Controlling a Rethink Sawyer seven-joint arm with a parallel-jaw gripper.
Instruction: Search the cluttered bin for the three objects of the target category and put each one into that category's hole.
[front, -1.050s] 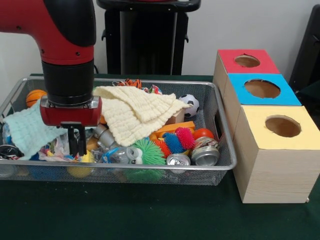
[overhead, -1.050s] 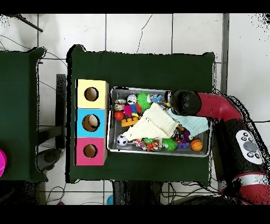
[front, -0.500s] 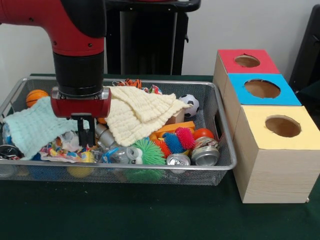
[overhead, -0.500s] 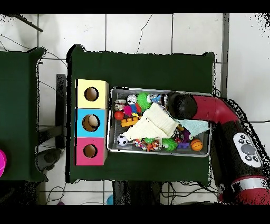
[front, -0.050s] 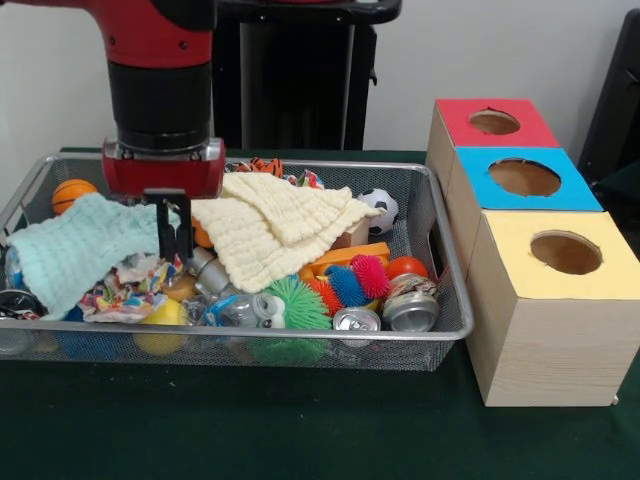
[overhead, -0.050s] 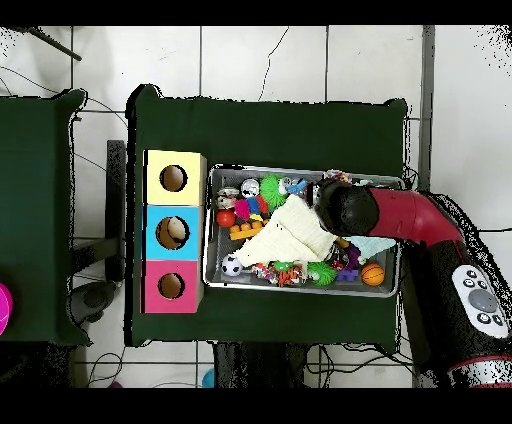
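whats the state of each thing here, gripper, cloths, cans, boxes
Black gripper: raised above the wire mesh bin, fingers close together, nothing visibly held.
Cream waffle cloth: crumpled, draped over toys.
Mint knitted cloth: crumpled, lying at the bin's end.
Silver drink cans: round ends showing.
Red, blue and yellow topped wooden boxes: upright, holes uncovered.

Front view sits low and near the bin; overhead looks straight down; both share it
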